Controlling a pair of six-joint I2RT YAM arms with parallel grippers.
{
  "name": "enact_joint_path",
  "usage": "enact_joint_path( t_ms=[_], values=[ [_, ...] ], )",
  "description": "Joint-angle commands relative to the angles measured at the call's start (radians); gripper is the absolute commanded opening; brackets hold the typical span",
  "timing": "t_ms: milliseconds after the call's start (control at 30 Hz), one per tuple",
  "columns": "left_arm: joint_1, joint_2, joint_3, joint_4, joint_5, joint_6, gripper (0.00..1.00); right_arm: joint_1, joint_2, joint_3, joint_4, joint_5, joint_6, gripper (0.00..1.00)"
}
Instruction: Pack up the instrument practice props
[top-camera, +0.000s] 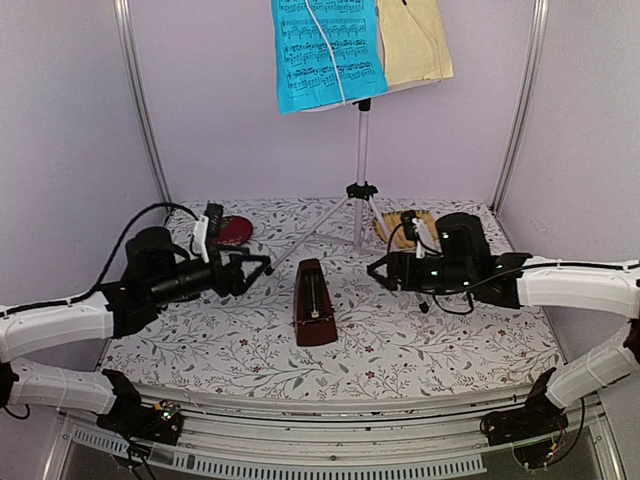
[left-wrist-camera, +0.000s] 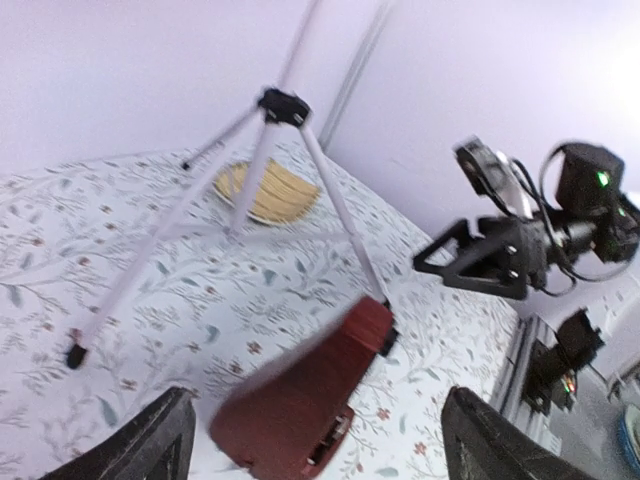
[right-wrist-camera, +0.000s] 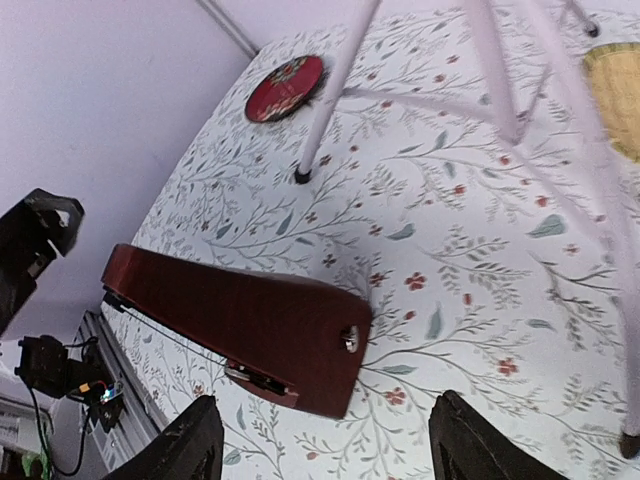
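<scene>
The silver tripod music stand (top-camera: 361, 150) stands at the back; its desk holds the blue sheet (top-camera: 326, 52) and the pale-yellow sheet (top-camera: 415, 40). The dark red-brown metronome (top-camera: 314, 303) stands on the floral table between my two grippers. It also shows in the left wrist view (left-wrist-camera: 300, 400) and the right wrist view (right-wrist-camera: 240, 315). My left gripper (top-camera: 262, 265) is open and empty, left of the metronome and apart from it. My right gripper (top-camera: 378, 268) is open and empty, to its right. The tripod hub (left-wrist-camera: 282, 105) shows beyond the metronome.
A red round disc (top-camera: 233, 230) lies at the back left, also seen in the right wrist view (right-wrist-camera: 285, 87). A woven yellow coaster (top-camera: 405, 225) lies at the back right by the tripod legs (right-wrist-camera: 325, 100). Purple walls and metal posts enclose the table.
</scene>
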Motion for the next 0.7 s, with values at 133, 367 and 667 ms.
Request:
enact_joint_path(
  t_ms=[133, 367, 667],
  values=[
    [0.312, -0.074, 0.298, -0.503, 0.105, 0.095, 0.89, -0.285, -0.266, -0.193, -0.304, -0.017, 0.017, 0.73],
    [0.488, -0.026, 0.496, -0.700, 0.187, 0.208, 0.90, -0.461, -0.303, -0.281, -0.358, -0.091, 0.059, 0.70],
    [0.494, -0.057, 0.433, -0.672, -0.040, 0.308, 0.90, -0.461, -0.257, -0.287, -0.464, -0.004, 0.111, 0.64]
  ],
)
